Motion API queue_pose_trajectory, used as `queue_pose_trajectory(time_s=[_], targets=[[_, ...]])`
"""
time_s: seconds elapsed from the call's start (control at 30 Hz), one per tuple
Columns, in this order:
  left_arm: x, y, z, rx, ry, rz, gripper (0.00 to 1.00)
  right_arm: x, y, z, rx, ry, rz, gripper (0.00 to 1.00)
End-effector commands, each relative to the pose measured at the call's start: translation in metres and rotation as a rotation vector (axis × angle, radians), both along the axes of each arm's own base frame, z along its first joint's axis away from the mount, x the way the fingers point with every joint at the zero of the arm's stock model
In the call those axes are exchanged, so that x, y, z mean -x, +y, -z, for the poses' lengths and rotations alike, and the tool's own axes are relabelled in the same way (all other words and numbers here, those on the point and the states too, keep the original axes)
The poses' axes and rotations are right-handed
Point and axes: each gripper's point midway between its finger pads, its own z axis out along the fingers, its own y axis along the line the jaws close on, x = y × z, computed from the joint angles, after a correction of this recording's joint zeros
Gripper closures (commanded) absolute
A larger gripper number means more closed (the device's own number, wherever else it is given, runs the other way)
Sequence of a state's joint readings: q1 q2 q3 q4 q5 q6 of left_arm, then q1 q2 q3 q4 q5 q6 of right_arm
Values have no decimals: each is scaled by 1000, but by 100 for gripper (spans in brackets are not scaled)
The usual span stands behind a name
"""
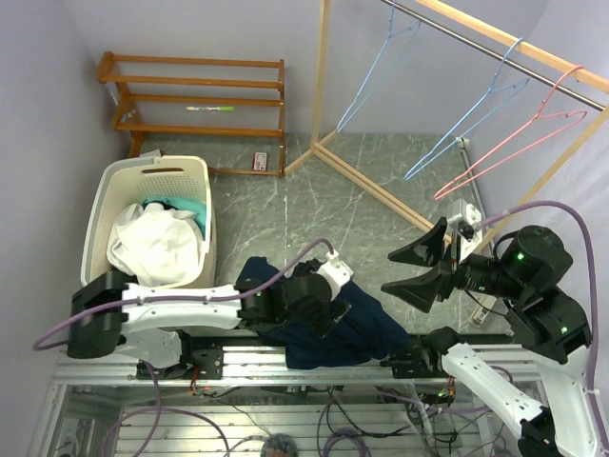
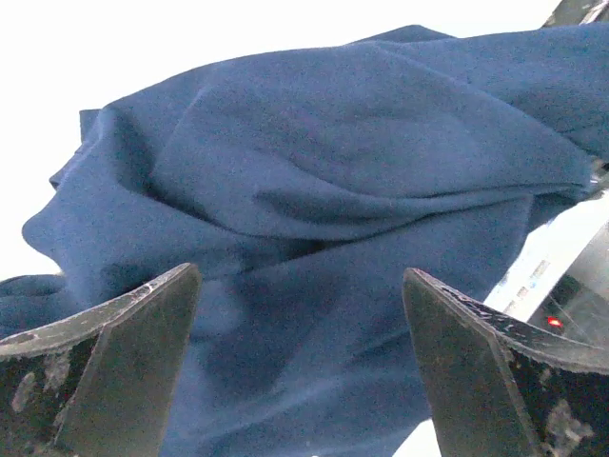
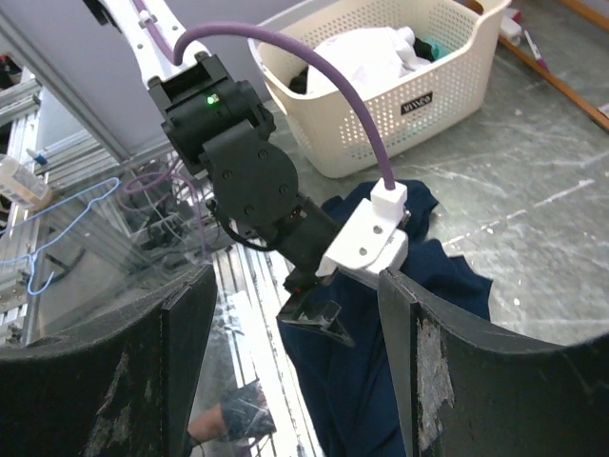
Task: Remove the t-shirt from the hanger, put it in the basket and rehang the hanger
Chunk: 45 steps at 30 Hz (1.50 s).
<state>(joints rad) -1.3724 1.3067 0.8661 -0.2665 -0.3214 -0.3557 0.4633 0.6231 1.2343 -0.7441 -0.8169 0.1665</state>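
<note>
The navy t-shirt (image 1: 373, 329) lies in a loose heap at the bottom centre of the top view, on the table's near edge by the arm bases; no hanger shows in or beside it, though the folds could hide one. The left gripper (image 2: 300, 367) hangs right over the heap with its fingers spread wide; in its wrist view the cloth fills the gap between them, but nothing is pinched, and whether the tips touch the fabric cannot be told. The right gripper (image 1: 416, 269) is held up at centre right, well apart from the shirt, its fingers spread too and empty. Three wire hangers, among them the pink hanger (image 1: 519, 141), hang bare on the rail (image 1: 495, 38) at the upper right; the laundry basket (image 1: 99, 217) of pale clothes stands at the left.

By the look of it the removal itself is done (or very nearly). The next move seems to call for the left gripper to close on the cloth and lift it.
</note>
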Motion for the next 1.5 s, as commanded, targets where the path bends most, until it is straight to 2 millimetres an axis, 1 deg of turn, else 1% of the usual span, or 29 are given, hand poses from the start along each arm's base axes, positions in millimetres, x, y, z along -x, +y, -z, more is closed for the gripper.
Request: queue_pose_trajectory(time_s=[0.0,0.13,0.23,0.33,0.37,0.4,0.43,0.47,0.5,0.53,0.57,0.6,0.63,0.7,0.77,0.83,0.9,1.0,1.1,1.17,1.27,1.33,1.43,1.47], targets=[[-10,-27,-2,59,-23,-55,2,-1,-8,20,35,31,60,32],[-15,-32,29,8,-18,-89,2,-2,-8,27,41,41,65,32],[-19,-25,63,-103,-14,-133,2,-4,-9,30,51,42,74,33],[-20,-21,91,-202,1,-152,2,-5,-9,31,48,40,79,33],[-19,-18,100,-237,9,-155,6,-6,-9,31,46,39,83,33],[-18,-14,109,-281,14,-157,12,-7,-9,33,48,44,87,33],[-18,-11,116,-310,19,-158,21,-8,-9,34,50,46,91,33],[-17,-8,121,-333,29,-151,42,-9,-9,35,52,49,92,33],[-17,-6,123,-344,35,-154,78,-10,-9,36,54,50,96,33],[-21,-1,122,-348,35,-181,91,-11,-9,37,56,54,101,33],[-26,4,115,-343,18,-214,93,-12,-10,37,60,55,109,33],[-33,10,105,-332,-5,-250,93,-13,-11,38,64,55,117,34],[-42,16,85,-297,-29,-294,93,-14,-11,38,65,56,121,34],[-71,41,48,-251,-67,-400,93,-16,-10,38,65,58,124,34],[-99,70,2,-167,-85,-491,93,-17,-10,39,64,58,123,34],[-126,104,-47,-66,-117,-569,93,-20,-9,41,65,65,130,34],[-147,139,-101,28,-177,-626,93,-23,-7,45,66,76,132,34],[-170,195,-170,54,-280,-738,93,-25,-4,51,63,94,123,35],[-183,237,-226,38,-357,-834,93,-29,-1,52,57,104,116,36],[-187,266,-258,10,-419,-922,93,-30,1,54,55,109,113,36],[-182,309,-290,-50,-503,-1092,93,-32,2,55,54,111,110,36],[-174,334,-302,-82,-550,-1188,93,-34,3,56,58,115,109,36],[-161,363,-310,-85,-601,-1302,93,-36,5,58,59,121,104,37],[-160,368,-305,-101,-606,-1312,93,-36,6,58,60,124,102,37]])
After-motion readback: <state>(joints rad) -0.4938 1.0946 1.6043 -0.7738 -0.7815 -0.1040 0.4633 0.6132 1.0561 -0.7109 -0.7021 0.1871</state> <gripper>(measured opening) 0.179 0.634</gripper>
